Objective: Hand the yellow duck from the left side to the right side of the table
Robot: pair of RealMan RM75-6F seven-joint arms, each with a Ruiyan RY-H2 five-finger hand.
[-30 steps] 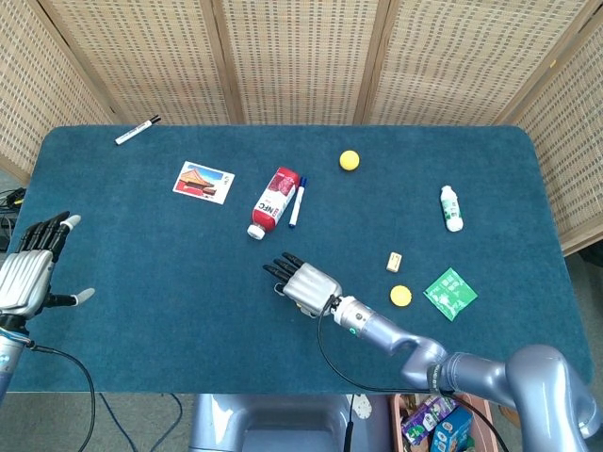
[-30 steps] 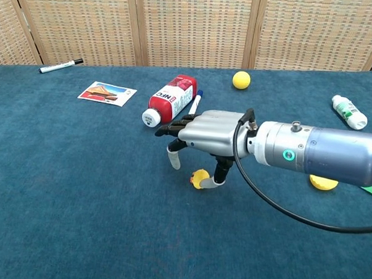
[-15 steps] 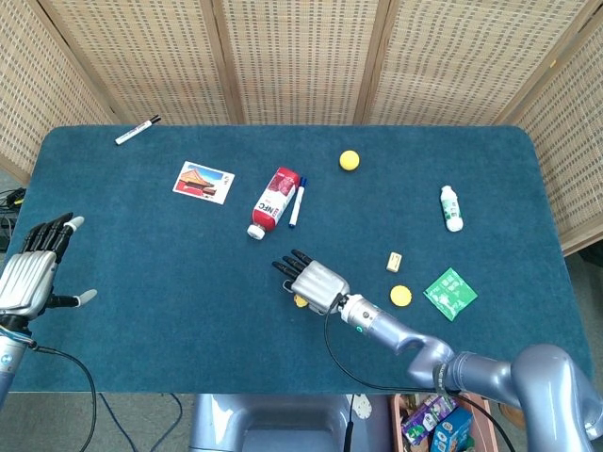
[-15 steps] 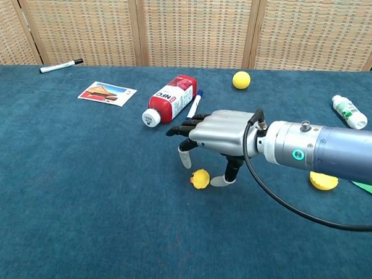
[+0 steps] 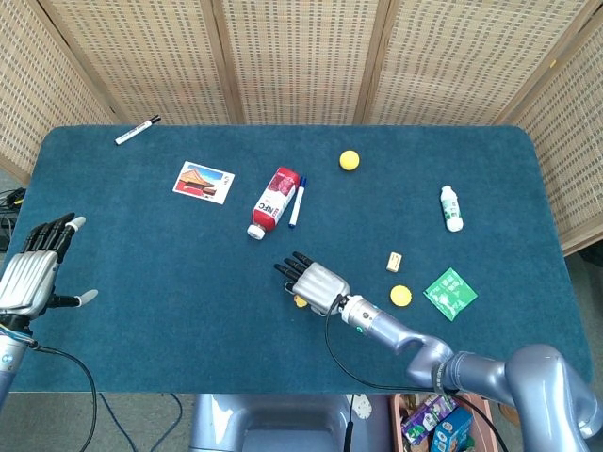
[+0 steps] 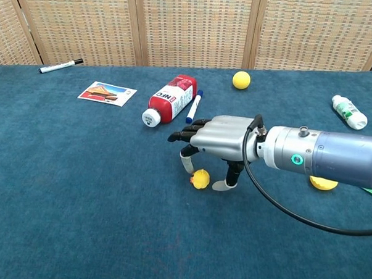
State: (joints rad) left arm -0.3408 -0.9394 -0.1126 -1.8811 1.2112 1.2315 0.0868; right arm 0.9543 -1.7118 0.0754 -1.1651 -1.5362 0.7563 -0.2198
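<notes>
One small duck, one hand poised over it — no grasp yet.

Nearest the robot: right hand (image 6: 220, 141) hovering palm-down over the yellow duck (image 6: 200, 178), thumb tip down on the cloth just right of it, a finger curling down at its left side, duck bracketed but apparently not pinched or lifted — placed so for a closing pinch, by the look of it. Duck resting on the blue table (image 5: 141, 264) near the middle, short of the right side where the task wants it. Off at the near left edge, left hand (image 5: 28, 273) spread and holding nothing, parked clear. Further back: red bottle (image 6: 170, 100) lying on its side with blue pen (image 6: 193, 105) just beside it, postcard (image 6: 107, 93) to the left, yellow ball (image 6: 241, 79) and black marker (image 6: 61, 65) farthest — all untouched, well apart from the duck.
</notes>
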